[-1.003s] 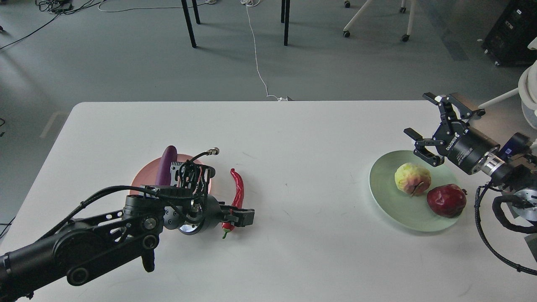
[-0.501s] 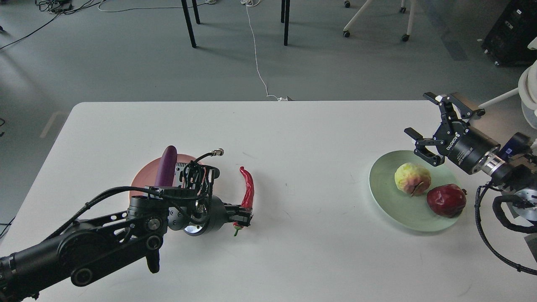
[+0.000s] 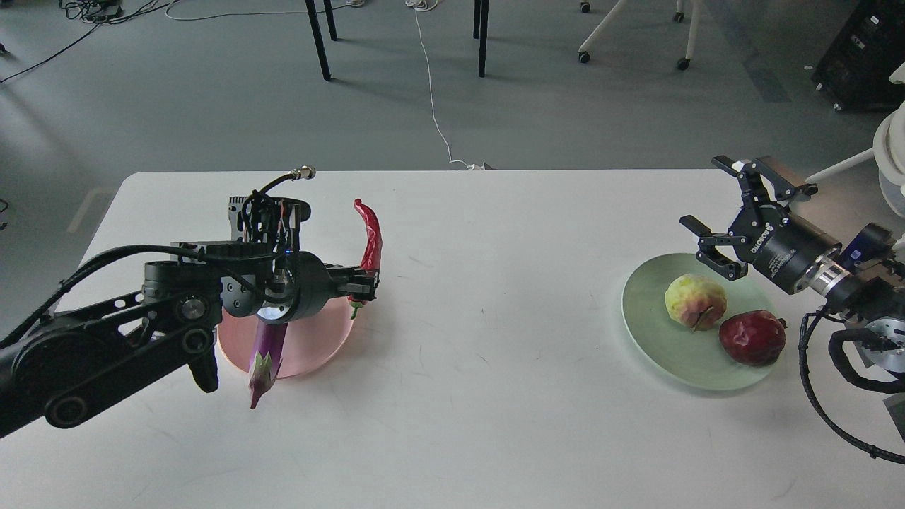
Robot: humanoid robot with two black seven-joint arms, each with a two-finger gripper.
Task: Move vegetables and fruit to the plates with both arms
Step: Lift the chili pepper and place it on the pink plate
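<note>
While the left tool [image 3: 368, 281] is clamped on the red chili [image 3: 370, 237] near its stem end, you hold the load lifted above the desk [image 3: 495, 396], with the pink plate [image 3: 311, 339] below and just behind the tool. The chili's long axis stands near upright, tip pointing up and away from the tool, green stem hanging below the grip. Expect risk here: the hold is low on a long, glossy body, so a quick swing could let it pivot or slip out and fall beside the plate. The eggplant [image 3: 267, 353] already lies across the plate, calyx overhanging the near rim; a careless release could knock it. Your right tool [image 3: 720, 230] stands apart, empty, beside the green plate [image 3: 650, 332] carrying both fruits [image 3: 696, 301].
</note>
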